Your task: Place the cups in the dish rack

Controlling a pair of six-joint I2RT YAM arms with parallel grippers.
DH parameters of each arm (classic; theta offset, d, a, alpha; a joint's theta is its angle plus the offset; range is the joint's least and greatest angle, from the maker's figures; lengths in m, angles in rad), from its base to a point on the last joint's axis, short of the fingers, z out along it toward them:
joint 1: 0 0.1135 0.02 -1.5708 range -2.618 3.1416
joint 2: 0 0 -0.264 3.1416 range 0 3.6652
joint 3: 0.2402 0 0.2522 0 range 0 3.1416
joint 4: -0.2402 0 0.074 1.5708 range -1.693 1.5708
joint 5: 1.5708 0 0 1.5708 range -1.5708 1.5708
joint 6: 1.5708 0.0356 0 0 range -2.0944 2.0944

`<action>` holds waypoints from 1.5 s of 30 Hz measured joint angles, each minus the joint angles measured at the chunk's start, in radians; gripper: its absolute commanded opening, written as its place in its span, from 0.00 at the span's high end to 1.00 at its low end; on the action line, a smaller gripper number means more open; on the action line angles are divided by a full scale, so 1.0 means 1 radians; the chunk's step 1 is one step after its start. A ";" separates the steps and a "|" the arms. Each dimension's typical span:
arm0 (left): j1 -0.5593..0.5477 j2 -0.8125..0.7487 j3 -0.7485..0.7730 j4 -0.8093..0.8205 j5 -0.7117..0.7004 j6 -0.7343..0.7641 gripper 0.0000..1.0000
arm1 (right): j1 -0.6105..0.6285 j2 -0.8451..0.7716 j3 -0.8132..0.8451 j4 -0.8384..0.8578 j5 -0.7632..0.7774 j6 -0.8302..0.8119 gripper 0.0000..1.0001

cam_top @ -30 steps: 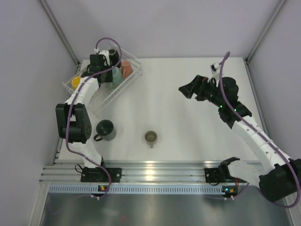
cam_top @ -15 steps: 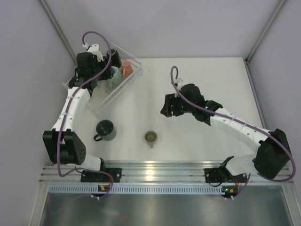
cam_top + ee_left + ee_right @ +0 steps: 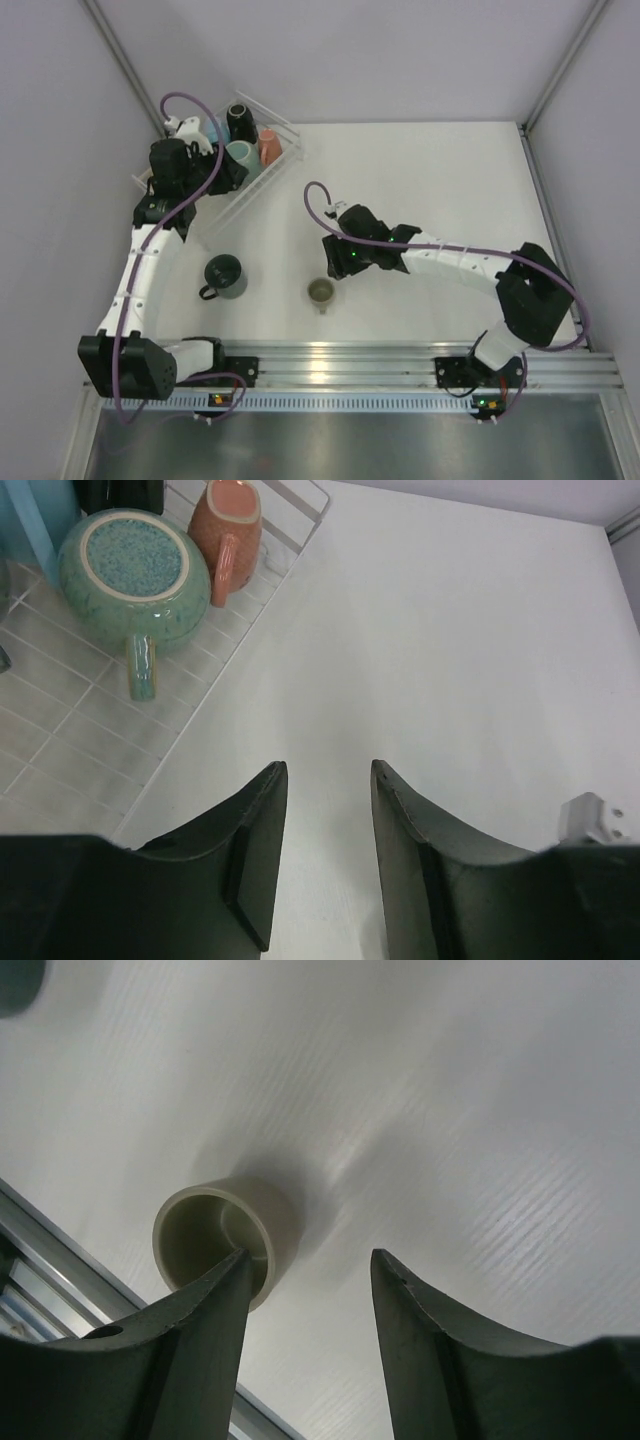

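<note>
Small olive cup sits upright on the table, just off to one side of the right gripper. One finger overlaps its rim in the wrist view, can't tell if they touch. That gripper's fingers are about half open with nothing between them. Dark green mug is further out on the same side. In the dish rack the teal mug is upside down with the salmon cup just beside it. Both are ahead-left of the left gripper, also partly open and empty.
</note>
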 measured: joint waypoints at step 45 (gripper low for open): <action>0.000 -0.105 -0.108 0.070 0.393 -0.131 0.53 | -0.221 -0.022 0.010 0.286 -0.263 0.197 1.00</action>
